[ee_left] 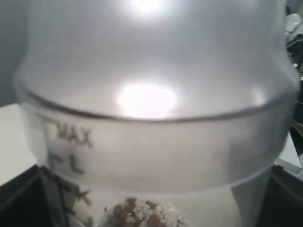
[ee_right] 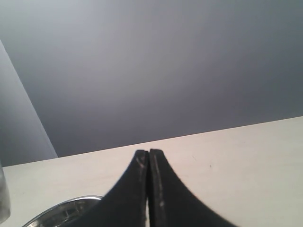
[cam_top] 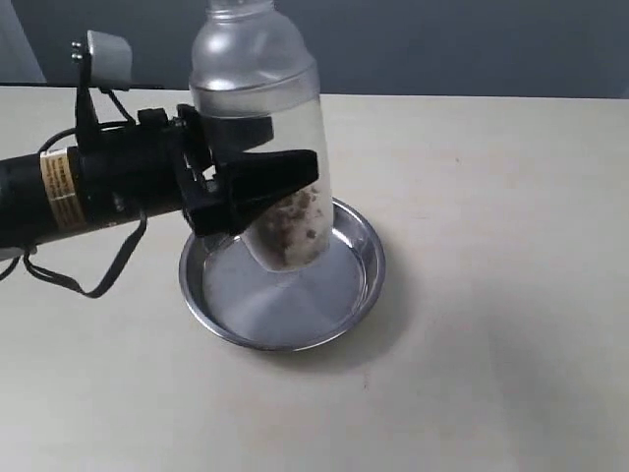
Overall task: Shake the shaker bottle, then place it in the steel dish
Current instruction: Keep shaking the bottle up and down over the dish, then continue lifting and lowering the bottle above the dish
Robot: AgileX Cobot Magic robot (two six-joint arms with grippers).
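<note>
You've got the clear plastic shaker bottle [cam_top: 257, 93] [ee_left: 151, 156] up off the surface. It has a frosted domed top and its cap is cut off by the frame edge. It's tilted, pinched across the lower body by the left gripper [cam_top: 293, 145]. Brown pellets mixed with pale grains are piled at its bottom end, and the wall just under the dome reads "MAX". Its base sits over the shallow round shiny steel dish [cam_top: 366, 258] [ee_right: 66, 210], inside the rim line. It doesn't touch the floor. The dish lies flat, with a rolled rim and a flat bottom.
</note>
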